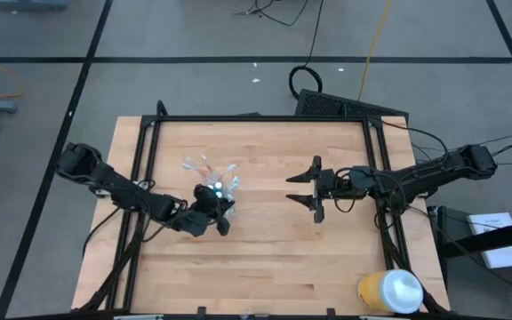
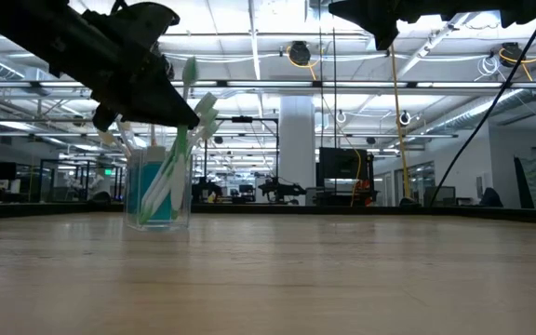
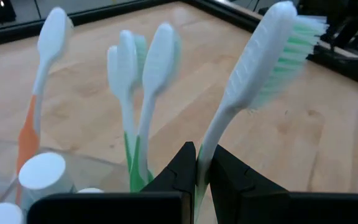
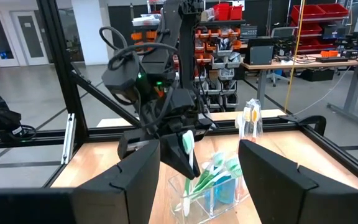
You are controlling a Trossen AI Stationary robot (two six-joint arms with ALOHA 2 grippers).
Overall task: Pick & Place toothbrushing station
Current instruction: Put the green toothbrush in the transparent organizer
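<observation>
Upright, toothbrushes (image 2: 177, 149) in clear cup (image 2: 159, 191); left pincer (image 3: 202, 163) clenched on one, right pincer (image 1: 309, 188) released.

Overhead, table-level, two wrist cameras

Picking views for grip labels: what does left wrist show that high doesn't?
Only the left wrist view: the left gripper shut on the handle of a green-bristled toothbrush, plus white tube caps.
Only the high view: the right gripper open over bare table, and the yellow container at a table corner.
Both: the toothbrushes in the clear cup.
</observation>
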